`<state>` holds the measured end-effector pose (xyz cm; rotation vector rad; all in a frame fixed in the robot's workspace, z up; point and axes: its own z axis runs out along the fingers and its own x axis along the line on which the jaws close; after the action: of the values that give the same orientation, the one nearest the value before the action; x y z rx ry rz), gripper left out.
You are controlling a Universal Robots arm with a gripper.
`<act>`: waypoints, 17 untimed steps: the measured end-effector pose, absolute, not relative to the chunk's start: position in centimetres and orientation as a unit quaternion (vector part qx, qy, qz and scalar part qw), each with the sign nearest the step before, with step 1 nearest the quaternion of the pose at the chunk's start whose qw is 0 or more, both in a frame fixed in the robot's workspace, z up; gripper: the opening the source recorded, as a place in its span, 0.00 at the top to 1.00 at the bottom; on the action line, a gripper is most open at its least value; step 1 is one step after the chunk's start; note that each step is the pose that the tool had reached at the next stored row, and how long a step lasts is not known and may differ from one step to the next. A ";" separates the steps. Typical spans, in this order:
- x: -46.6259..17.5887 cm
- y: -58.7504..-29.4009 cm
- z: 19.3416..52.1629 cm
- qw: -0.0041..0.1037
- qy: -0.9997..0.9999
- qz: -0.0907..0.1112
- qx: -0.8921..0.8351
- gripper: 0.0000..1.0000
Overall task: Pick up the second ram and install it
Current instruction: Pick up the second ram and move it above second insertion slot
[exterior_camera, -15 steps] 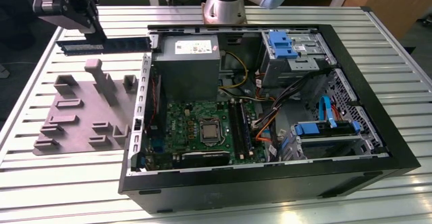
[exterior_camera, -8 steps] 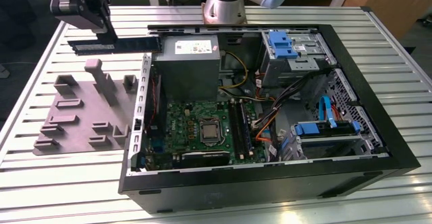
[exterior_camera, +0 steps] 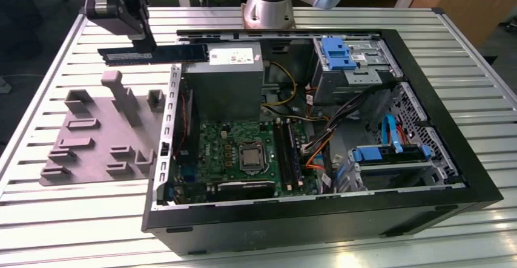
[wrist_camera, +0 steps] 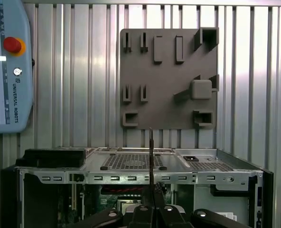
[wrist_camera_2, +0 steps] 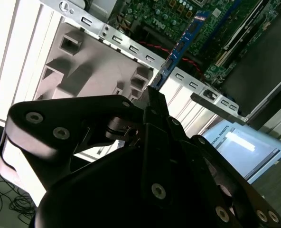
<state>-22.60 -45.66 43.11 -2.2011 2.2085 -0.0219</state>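
Observation:
The second ram [exterior_camera: 174,53] is a long dark strip held level above the table, just beyond the back corner of the open case on the exterior view's left. My gripper [exterior_camera: 148,43] is shut on it near its middle. The second wrist view shows the ram [wrist_camera_2: 181,47] as a blue strip sticking out from between the shut fingers [wrist_camera_2: 154,107], over the case's edge. It appears edge-on as a thin dark line, the ram [wrist_camera: 151,156], in the first wrist view, rising from the gripper [wrist_camera: 151,202]. The long black slots [exterior_camera: 287,153] lie on the green motherboard [exterior_camera: 230,141] inside the case.
The black computer case [exterior_camera: 452,159] lies open on the slatted table. Inside are the grey power-supply box [exterior_camera: 230,77], cables and blue drive brackets [exterior_camera: 339,53]. A grey fixture plate [exterior_camera: 97,141] with raised blocks lies at the exterior view's left. A teach pendant [wrist_camera: 7,66] rests on the table.

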 end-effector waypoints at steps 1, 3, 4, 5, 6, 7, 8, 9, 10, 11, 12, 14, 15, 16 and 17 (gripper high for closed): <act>-22.4 -45.7 43.1 0.012 0.708 -0.007 -0.706 0.89; -22.0 -45.7 43.1 0.012 0.708 -0.007 -0.706 0.89; -21.8 -45.7 43.1 0.012 0.708 -0.007 -0.706 0.89; -21.6 -45.7 43.1 0.012 0.708 -0.007 -0.706 0.89; -21.4 -45.7 43.1 0.012 0.708 -0.007 -0.706 0.89; -21.2 -45.7 43.1 0.012 0.708 -0.007 -0.706 0.89; -21.0 -45.7 43.1 0.012 0.708 -0.007 -0.706 0.89; -20.8 -45.7 43.0 0.012 0.708 -0.007 -0.706 0.89; -20.6 -45.7 43.0 0.012 0.708 -0.007 -0.706 0.89; -20.4 -45.7 43.0 0.012 0.708 -0.007 -0.706 0.89; -20.2 -45.7 43.0 0.012 0.708 -0.007 -0.706 0.89; -19.8 -45.7 43.0 0.012 0.708 -0.007 -0.706 0.89; -19.6 -45.7 43.0 0.012 0.708 -0.007 -0.706 0.89; -19.4 -45.7 43.0 0.012 0.708 -0.007 -0.706 0.89; -19.1 -45.7 43.0 0.012 0.708 -0.007 -0.706 0.89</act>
<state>-19.13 -45.66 43.00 -2.2012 2.2085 -0.0220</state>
